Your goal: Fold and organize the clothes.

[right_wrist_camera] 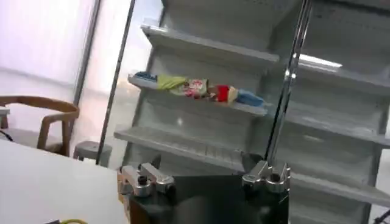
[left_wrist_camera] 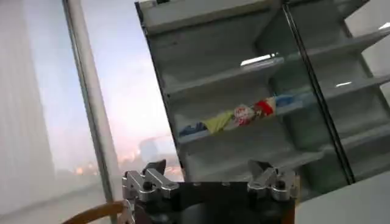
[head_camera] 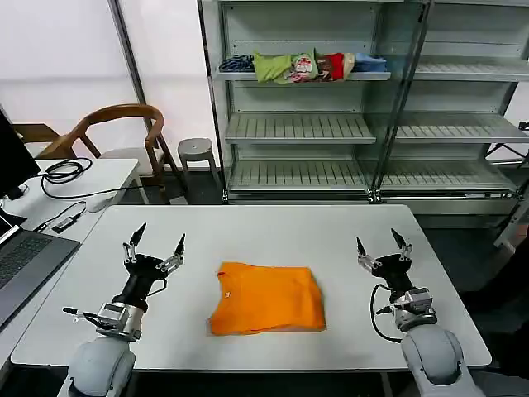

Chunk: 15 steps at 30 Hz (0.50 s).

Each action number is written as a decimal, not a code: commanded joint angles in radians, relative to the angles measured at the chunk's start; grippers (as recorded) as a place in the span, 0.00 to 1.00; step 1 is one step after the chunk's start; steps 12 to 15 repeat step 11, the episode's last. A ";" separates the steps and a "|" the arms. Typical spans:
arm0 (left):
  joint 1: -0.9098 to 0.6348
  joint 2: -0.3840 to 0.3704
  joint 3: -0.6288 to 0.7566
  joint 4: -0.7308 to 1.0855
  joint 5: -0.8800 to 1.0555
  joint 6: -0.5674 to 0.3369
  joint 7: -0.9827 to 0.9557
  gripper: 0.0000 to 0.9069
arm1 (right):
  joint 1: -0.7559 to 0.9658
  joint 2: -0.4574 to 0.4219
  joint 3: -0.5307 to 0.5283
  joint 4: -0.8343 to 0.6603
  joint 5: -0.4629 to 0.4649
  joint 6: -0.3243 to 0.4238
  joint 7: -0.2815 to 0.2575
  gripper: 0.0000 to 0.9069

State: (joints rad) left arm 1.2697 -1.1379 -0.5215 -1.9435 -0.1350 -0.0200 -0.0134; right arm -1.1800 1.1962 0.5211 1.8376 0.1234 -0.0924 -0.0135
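The orange T-shirt (head_camera: 266, 298) lies folded in a neat rectangle near the front edge of the white table (head_camera: 273, 227). The left gripper (head_camera: 154, 241) and right gripper (head_camera: 380, 244) flank it, well apart from it, both with fingers spread and empty. Beyond stands a shelf (head_camera: 302, 76) holding bundled garments (head_camera: 302, 66).

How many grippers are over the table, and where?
2. The left gripper is raised, open, left of the orange T-shirt; the right gripper is raised, open, to its right.
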 commanded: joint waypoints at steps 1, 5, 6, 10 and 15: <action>-0.020 0.005 0.008 0.011 0.004 0.002 -0.002 1.00 | 0.001 0.000 0.020 -0.005 -0.036 0.009 -0.015 1.00; -0.033 0.006 0.019 0.018 0.006 0.011 -0.002 1.00 | 0.002 -0.003 0.023 -0.003 -0.039 0.010 -0.017 1.00; -0.034 0.006 0.020 0.019 0.006 0.013 -0.002 1.00 | 0.003 -0.003 0.023 -0.003 -0.040 0.011 -0.017 1.00; -0.047 0.006 0.026 0.026 0.010 0.014 -0.007 1.00 | 0.009 -0.006 0.022 -0.010 -0.042 0.013 -0.016 1.00; -0.051 0.006 0.029 0.028 0.019 0.014 -0.017 1.00 | 0.011 -0.007 0.021 -0.011 -0.042 0.014 -0.014 1.00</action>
